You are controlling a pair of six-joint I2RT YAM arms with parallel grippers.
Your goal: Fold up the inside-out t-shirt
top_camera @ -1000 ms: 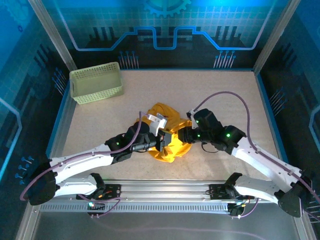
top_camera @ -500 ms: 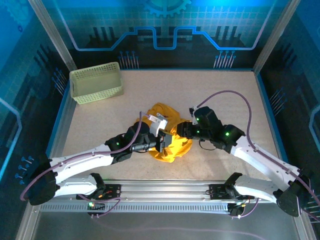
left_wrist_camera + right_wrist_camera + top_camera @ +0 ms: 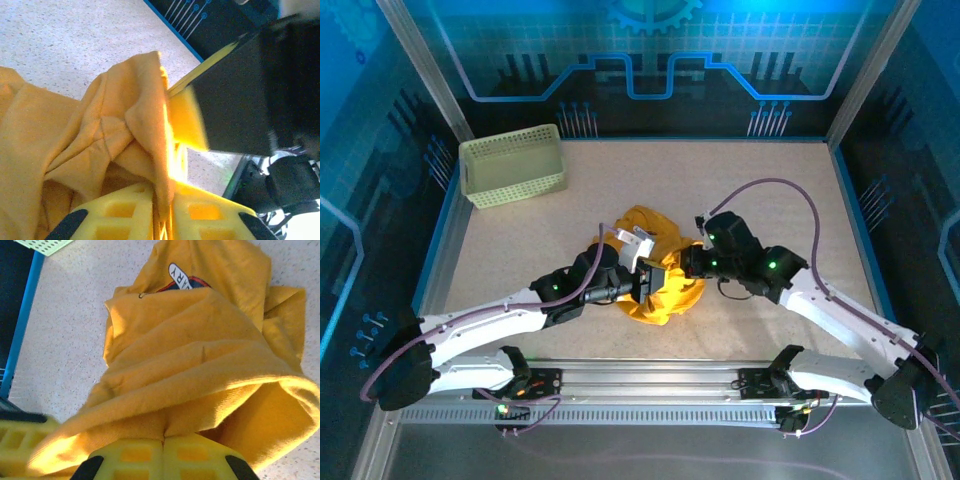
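Top external: the bunched t-shirt (image 3: 645, 226) runs lengthwise 12 to 6 o'clock. Left claw (image 3: 166, 202) has cloth between its fingers, and right claw (image 3: 163, 442) is clamped on its cloth.

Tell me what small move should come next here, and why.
Probably the right gripper should draw its fold up and out to its own side. Its jaws are shut on the shirt, which lies bunched in a heap, nowhere near flat. The left gripper has cloth between its fingers too, though whether it clamps is unclear. Pulling away would likely start spreading the heap.
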